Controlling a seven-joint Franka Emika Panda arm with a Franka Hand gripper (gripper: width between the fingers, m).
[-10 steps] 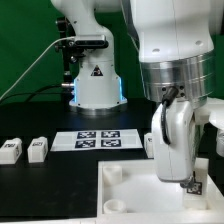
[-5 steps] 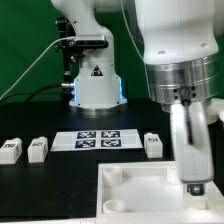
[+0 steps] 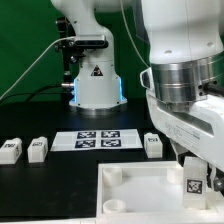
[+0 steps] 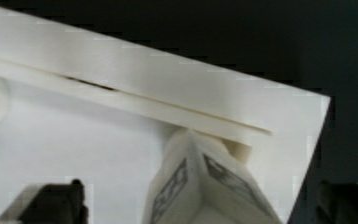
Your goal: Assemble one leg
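A leg point(image 3: 193, 184), a small white post with a marker tag, stands upright on the near right corner of the large white square panel point(image 3: 130, 195). My gripper point(image 3: 196, 172) is lowered around it. In the wrist view the leg point(image 4: 204, 180) sits between the two dark fingertips point(image 4: 53, 203), with a gap showing on each side, so the jaws stand open around it. Three more legs lie on the black table: two at the exterior view's left point(image 3: 10, 150) point(image 3: 38, 148) and one point(image 3: 152, 144) behind the panel.
The marker board point(image 3: 98, 139) lies flat behind the panel, in front of the arm's white base point(image 3: 96, 85). The panel has raised corner sockets point(image 3: 112, 176). A green backdrop stands behind.
The gripper has turned about the upright leg, its wide side now facing the exterior view. The leg's tag shows more fully. The other legs have not moved.
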